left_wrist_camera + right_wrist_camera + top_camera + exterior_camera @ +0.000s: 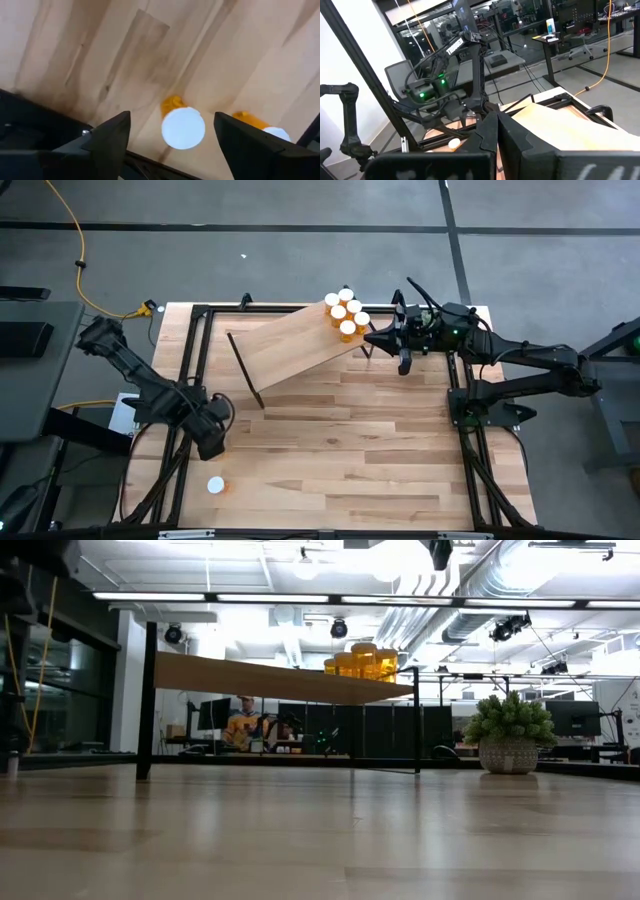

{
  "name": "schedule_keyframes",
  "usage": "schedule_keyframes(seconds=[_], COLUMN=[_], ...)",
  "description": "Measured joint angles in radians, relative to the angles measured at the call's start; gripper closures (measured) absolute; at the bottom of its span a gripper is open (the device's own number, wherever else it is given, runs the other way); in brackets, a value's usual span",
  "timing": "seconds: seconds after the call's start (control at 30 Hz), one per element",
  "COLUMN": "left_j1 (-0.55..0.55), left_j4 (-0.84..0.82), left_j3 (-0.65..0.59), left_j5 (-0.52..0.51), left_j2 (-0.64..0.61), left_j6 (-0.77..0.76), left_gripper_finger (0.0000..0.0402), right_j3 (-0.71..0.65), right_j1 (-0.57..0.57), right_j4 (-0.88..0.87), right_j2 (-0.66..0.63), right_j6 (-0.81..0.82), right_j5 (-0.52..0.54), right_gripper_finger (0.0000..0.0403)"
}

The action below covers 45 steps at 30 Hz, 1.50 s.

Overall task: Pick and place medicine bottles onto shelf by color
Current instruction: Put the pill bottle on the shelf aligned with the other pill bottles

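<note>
My left fingers (172,137) are spread wide open right above a pill bottle (182,125) standing on the counter (350,450), white cap facing up, orange body under it. Nothing is gripped; the cap sits in the gap between my two fingers with air on both sides. From overhead that same bottle (215,485) is hidden under my left gripper, just in from the left rail, and my left arm comes in over that rail. My left wrist view also shows a second orange bottle (267,130) just beside the first, mostly hidden behind one finger.

My right fingers (375,340) are shut tight on nothing, pointing at the shelf's (290,345) right end near the back edge of the counter. Six bottles (346,312) are bunched together on that end of the shelf, caps up. From counter level they show as a little orange cluster (362,660) on the raised plank, with a fuzzy green potted plant (510,735) off to the side.
</note>
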Motion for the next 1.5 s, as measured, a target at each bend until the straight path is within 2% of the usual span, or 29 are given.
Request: schedule_keyframes(seconds=[0.13, 0.23, 0.33, 0.47, 0.6, 1.0, 1.5], left_j1=[-0.044, -0.086, -0.137, -0.19, -0.21, -0.247, -0.245], left_j4=[0.038, 0.091, 0.16, 0.16, 0.164, 0.219, 0.161], left_j3=[-0.016, -0.036, -0.076, -0.124, -0.154, -0.17, -0.17], left_j5=[-0.001, -0.009, -0.014, -0.036, -0.071, -0.055, -0.074], left_j2=[0.0, 0.0, 0.0, 0.014, 0.031, 0.078, 0.095], left_j6=[-0.032, 0.009, 0.08, 0.089, 0.09, 0.132, 0.112], left_gripper_finger=[0.0097, 0.0082, 0.0077, 0.0076, 0.0076, 0.0076, 0.0076], right_j3=[0.0, 0.0, 0.0, 0.0, 0.0, 0.0, 0.0], right_j1=[0.0, 0.0, 0.0, 0.0, 0.0, 0.0, 0.0], right_j4=[-0.003, -0.003, -0.004, -0.01, -0.01, -0.02, -0.032], right_j2=[0.0, 0.0, 0.0, 0.0, 0.0, 0.0, 0.001], right_j6=[0.0, 0.0, 0.0, 0.0, 0.0, 0.0, 0.005], right_j5=[0.0, 0.0, 0.0, 0.0, 0.0, 0.003, 0.007], right_gripper_finger=[0.0403, 0.0403, 0.0403, 0.0403, 0.0403, 0.0403, 0.0403])
